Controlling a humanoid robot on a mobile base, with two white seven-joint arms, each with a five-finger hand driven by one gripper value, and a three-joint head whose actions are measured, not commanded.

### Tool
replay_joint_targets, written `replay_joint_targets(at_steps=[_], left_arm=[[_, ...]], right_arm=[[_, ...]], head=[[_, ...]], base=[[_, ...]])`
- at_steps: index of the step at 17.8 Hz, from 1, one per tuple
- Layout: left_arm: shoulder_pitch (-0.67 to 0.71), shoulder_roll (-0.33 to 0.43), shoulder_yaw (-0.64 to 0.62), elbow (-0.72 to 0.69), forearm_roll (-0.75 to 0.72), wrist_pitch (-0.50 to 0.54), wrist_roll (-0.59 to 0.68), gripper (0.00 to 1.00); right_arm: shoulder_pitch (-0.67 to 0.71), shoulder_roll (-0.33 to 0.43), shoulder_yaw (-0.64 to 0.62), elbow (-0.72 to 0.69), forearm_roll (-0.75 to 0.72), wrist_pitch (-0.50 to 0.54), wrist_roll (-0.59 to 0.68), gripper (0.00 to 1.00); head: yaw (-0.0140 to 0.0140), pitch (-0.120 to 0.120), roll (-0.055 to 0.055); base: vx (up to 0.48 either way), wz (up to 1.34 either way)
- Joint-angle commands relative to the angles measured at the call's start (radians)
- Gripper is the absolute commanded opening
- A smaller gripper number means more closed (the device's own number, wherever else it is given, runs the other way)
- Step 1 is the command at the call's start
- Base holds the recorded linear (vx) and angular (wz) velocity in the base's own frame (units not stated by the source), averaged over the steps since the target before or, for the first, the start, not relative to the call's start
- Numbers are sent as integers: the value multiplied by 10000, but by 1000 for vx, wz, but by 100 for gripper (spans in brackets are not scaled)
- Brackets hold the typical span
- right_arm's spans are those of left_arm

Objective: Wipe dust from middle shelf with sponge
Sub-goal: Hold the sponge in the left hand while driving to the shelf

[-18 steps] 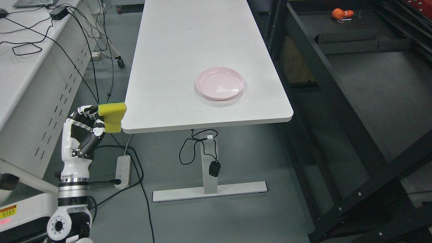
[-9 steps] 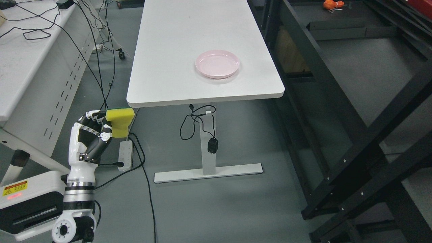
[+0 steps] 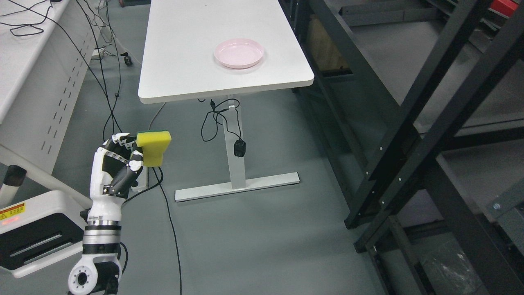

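My left hand [image 3: 123,157] rises at the lower left, its fingers curled around a yellow sponge [image 3: 154,149] with a thin green top layer. The sponge is held upright over the grey floor, in front of and higher than the white table's near edge. A black metal shelf rack [image 3: 413,123] fills the right side; its grey shelf boards [image 3: 470,73] lie behind slanted black posts, well away from the sponge. My right arm does not show.
A white table [image 3: 184,61] carries a pink plate [image 3: 239,53]. Cables and a black adapter [image 3: 239,148] hang under it by its leg. A white desk [image 3: 32,73] with cables stands at the left. A white machine base [image 3: 32,233] sits at the lower left.
The whole picture has shifted: table and plate slid up and left, and the rack looms larger at right, so the camera moved. The left hand still holds the sponge the same way.
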Motion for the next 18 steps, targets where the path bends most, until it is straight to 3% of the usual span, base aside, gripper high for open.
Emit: replay_joint_targets(at_steps=[1,18], left_arm=[[-5,175,-379,-155,0,-8,-1,1],[-250,175,-871,-354,-199,-223,-462,1]], right_arm=[[-1,-175,-7,-175,0,8,-4,100],[-1,-175,-7,-175,0,8,-4,100]], head=[[0,0,0],[0,0,0]], base=[[-198,-206],[-109,-493]])
